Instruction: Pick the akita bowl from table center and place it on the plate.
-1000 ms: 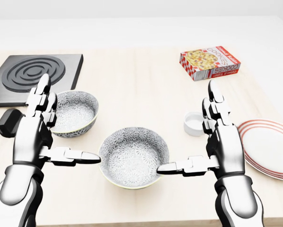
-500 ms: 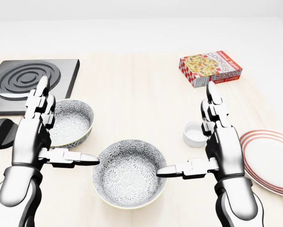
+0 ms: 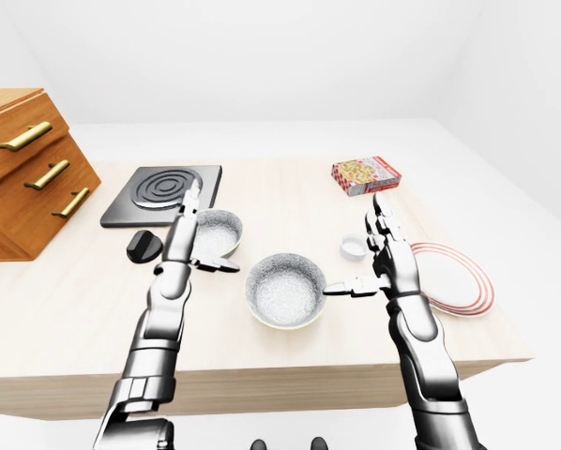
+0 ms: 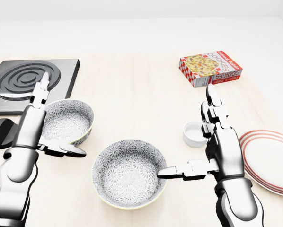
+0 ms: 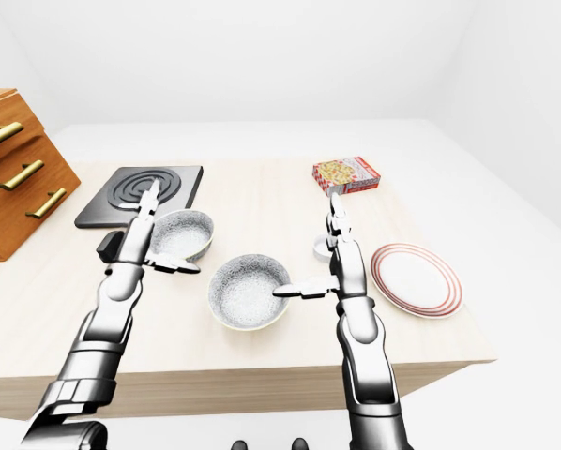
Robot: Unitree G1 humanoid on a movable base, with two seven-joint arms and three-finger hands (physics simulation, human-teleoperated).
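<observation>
now the left hand [image 4: 35,125] has drawn leftward from the akita bowl [image 4: 129,172].

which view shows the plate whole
The right-eye view: the plate shows whole, right of the right robot hand. The left-eye view shows most of it behind that hand; the head view crops its right edge.

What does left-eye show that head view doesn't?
Only the left-eye view: the wooden drawer cabinet with brass handles at its left, the table's near edge, the white floor and walls, and more of both arms.

Only the head view: close detail, the printed pattern inside the centre patterned bowl and the "COOKIES" lettering on the red cookie box.

Both: second patterned bowl, black ringed stove plate, small white cup, red-rimmed white plate, open left hand and right hand.
</observation>
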